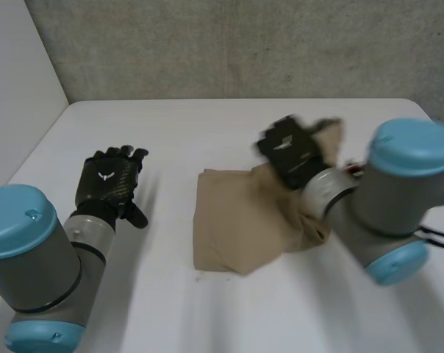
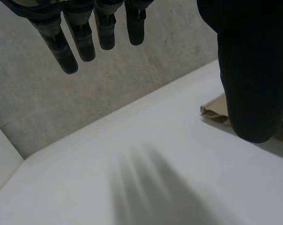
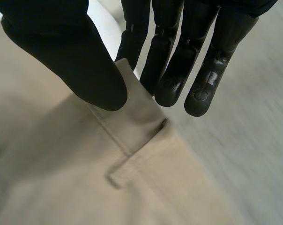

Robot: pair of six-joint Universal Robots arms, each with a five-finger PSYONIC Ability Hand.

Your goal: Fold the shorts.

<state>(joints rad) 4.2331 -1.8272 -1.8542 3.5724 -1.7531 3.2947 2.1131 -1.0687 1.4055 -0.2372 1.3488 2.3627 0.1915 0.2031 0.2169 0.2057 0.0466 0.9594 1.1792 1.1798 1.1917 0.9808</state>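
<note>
A: Where are the shorts (image 1: 237,228)?
B: Mid-worktop (image 1: 170,125). The right hand (image 1: 288,151) pinches what seems a corner between thumb and fingers, lifted.
A: The left hand (image 1: 108,180)?
B: Fingers straight, apart from them.

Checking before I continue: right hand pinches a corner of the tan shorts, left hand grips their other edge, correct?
Not the left hand: the left wrist view shows its fingers straight over bare table, beside the shorts. The right hand does pinch a corner.
</note>
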